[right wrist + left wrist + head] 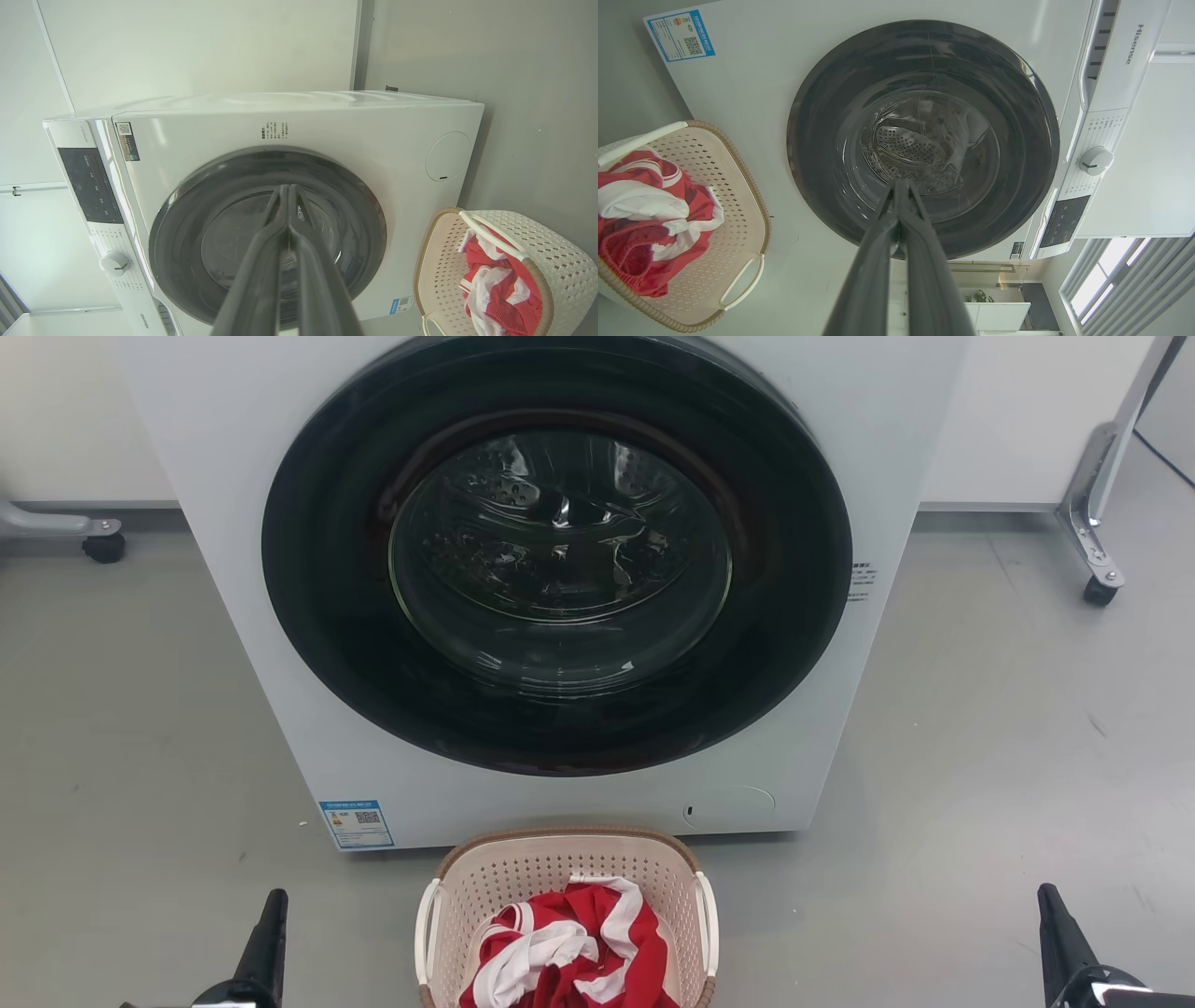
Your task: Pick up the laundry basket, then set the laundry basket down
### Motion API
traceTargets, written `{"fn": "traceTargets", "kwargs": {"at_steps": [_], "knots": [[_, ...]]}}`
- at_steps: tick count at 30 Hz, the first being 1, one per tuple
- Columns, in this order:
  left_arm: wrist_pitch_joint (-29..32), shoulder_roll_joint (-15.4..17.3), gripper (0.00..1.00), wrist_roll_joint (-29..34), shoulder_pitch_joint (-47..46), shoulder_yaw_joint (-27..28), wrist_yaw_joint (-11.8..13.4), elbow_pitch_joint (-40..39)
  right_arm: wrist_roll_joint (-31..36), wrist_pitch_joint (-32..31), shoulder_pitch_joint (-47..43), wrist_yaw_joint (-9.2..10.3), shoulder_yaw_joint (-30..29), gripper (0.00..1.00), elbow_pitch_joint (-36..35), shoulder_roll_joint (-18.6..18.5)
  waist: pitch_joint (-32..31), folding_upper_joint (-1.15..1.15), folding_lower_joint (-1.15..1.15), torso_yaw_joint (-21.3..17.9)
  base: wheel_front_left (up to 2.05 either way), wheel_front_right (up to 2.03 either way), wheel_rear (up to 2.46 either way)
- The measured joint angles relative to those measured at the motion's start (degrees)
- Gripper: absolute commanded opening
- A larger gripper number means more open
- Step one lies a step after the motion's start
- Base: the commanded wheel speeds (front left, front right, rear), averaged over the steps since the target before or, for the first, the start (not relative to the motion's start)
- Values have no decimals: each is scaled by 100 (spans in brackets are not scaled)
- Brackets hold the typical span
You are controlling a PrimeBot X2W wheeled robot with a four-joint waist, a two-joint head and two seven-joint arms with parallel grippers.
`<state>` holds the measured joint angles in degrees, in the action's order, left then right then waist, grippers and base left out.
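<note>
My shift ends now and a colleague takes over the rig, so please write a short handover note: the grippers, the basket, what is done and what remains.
Left gripper: shut, empty, low on the left of the basket.
Right gripper: shut, empty, low on its right.
The laundry basket: stands on the floor just in front of the washing machine, between the two grippers, touched by neither. A red and white garment lies in it.
Done: nothing that the pictures show; no grasp yet.
Left: open the grippers, probably take the white side handles, lift the basket, set it down.
</note>
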<state>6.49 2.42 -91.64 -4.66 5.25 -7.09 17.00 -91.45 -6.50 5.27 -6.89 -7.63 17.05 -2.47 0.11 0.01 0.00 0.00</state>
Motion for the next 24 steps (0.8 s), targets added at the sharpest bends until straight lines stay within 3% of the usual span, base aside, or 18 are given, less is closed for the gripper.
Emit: {"fn": "traceTargets", "kwargs": {"at_steps": [24], "knots": [[0,0,0,0,0,0,0,-1,-5,0,0,0,0,0,-2,0,0,0,0,0,0,0,0]]}}
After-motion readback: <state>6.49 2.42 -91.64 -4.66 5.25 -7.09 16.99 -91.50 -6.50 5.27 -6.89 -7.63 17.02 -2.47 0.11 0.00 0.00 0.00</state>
